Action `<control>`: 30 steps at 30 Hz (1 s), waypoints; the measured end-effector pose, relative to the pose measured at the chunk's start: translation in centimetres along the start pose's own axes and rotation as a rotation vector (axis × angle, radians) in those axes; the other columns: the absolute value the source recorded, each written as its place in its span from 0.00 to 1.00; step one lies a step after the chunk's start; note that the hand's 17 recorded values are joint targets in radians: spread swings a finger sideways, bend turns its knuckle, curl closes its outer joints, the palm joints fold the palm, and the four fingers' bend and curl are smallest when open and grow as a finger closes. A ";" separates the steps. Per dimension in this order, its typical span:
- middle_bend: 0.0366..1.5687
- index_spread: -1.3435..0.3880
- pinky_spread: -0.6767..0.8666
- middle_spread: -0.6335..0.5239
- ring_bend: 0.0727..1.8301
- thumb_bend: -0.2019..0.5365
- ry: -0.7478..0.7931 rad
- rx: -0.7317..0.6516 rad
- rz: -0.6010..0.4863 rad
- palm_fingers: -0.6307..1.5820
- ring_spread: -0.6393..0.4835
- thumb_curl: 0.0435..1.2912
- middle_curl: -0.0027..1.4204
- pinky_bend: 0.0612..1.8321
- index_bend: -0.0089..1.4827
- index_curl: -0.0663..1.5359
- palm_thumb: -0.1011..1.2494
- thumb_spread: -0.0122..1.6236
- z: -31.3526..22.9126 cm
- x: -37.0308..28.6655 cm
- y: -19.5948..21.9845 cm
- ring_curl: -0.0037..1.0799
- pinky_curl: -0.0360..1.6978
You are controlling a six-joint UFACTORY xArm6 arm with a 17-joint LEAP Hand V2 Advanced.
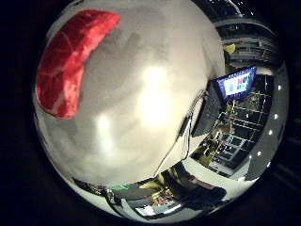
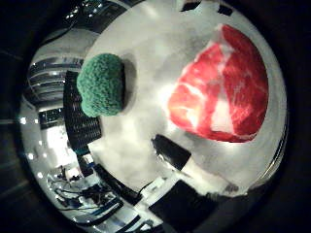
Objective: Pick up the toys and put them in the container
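1. Hand (image 2: pixel 194 172): only one black-and-white finger shows, in the thumb-side view, reaching out straight over the table. It touches nothing. Whether the rest of the hand is spread or curled cannot be told.
2. Steak toy (image 2: pixel 221 87): red plush marbled with white, lying flat on the table just beyond that fingertip. It fills much of the view, so it is judged close under the palm and the nearer target. Its long axis runs roughly crosswise to the finger.
3. Broccoli toy (image 2: pixel 101 85): green plush, farther off near the table edge, well apart from the steak.
4. Table (image 1: pixel 141 113): pale, glossy, with lamp glare.
5. Laptop (image 1: pixel 235 84): open at the table's far edge.
6. Container: black ribbed basket behind the broccoli, at the table's edge.
7. Room: dim, shelving and ceiling lights beyond.
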State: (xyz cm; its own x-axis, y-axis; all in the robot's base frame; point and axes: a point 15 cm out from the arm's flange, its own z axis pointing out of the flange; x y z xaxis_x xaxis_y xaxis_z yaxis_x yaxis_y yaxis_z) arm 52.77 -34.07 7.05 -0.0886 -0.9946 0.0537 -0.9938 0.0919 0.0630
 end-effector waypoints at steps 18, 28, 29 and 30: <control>0.65 0.63 0.25 0.46 0.64 0.26 0.031 0.019 -0.007 0.93 0.43 0.26 0.42 0.60 0.64 0.43 0.62 0.64 -5.4 3.5 2.2 0.48 0.33; 0.79 0.67 0.30 0.47 0.75 0.26 0.001 -0.015 0.011 0.85 0.44 0.34 0.44 0.67 0.77 0.46 0.76 0.62 -16.5 1.1 6.9 0.52 0.44; 0.79 0.67 0.31 0.47 0.75 0.26 0.000 -0.010 0.008 0.85 0.44 0.35 0.44 0.67 0.77 0.46 0.77 0.62 -18.0 0.5 7.2 0.52 0.44; 0.79 0.67 0.31 0.47 0.75 0.26 -0.004 -0.004 0.002 0.85 0.44 0.35 0.43 0.67 0.77 0.46 0.77 0.62 -19.6 -0.3 7.6 0.52 0.44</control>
State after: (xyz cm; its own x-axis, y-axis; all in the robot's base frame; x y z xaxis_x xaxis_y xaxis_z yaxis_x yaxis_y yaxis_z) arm 46.57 -32.13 27.02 -0.0909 -0.9946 0.0497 -0.9933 0.0941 0.0667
